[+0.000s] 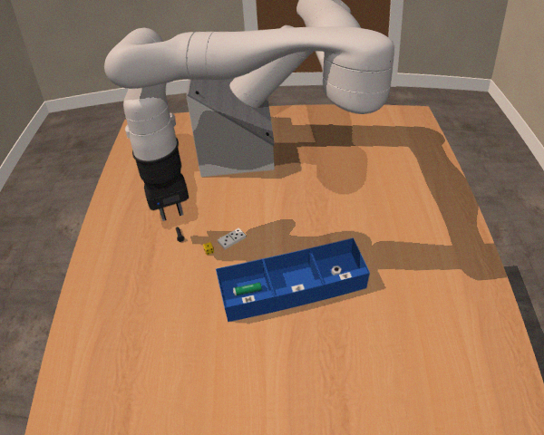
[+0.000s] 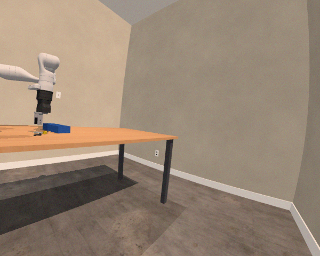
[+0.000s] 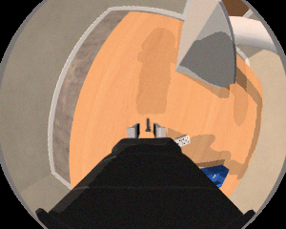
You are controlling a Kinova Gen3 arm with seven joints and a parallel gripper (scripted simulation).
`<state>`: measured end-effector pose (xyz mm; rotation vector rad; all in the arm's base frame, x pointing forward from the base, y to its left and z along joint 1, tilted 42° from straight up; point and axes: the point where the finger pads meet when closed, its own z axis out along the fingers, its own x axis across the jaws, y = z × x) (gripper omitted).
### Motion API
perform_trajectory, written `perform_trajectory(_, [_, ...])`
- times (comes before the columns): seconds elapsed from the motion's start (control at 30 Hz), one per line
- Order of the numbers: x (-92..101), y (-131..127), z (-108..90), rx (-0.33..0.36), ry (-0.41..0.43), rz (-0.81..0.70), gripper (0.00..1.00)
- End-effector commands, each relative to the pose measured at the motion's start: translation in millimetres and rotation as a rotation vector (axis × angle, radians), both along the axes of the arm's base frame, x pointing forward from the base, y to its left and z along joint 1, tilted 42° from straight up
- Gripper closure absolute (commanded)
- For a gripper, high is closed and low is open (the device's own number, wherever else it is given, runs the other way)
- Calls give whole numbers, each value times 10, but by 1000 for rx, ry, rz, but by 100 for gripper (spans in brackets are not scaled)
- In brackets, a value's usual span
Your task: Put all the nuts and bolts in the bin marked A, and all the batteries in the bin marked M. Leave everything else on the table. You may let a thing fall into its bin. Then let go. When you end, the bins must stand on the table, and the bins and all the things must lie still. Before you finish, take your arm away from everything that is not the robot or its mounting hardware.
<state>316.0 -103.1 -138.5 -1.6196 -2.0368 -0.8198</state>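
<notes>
Bolt pickup in hand, as I judge it. Battery (image 1: 247,287) lies in the left compartment of the blue bin (image 1: 281,304); nut (image 1: 335,270) lies in the right one. Black bolt (image 1: 179,234) rests on the table (image 1: 122,374), just at 5 o'clock of the gripper (image 1: 170,213). Die (image 1: 208,247) and domino (image 1: 231,237) sit at 3 o'clock of the bolt; both stay.

Arm reaches out level, wrist pointing straight down, fingers partly spread, nothing between them, above the table.

Next move likely: shift over the bolt, descend, straddle the shank, close.
</notes>
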Motion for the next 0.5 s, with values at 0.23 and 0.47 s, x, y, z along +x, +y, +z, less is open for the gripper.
perform_trajectory(0.23, [-10,297,-292,-1,1,2,38])
perform_trajectory(0.47, [-11,360,-356,-1,3,0,38])
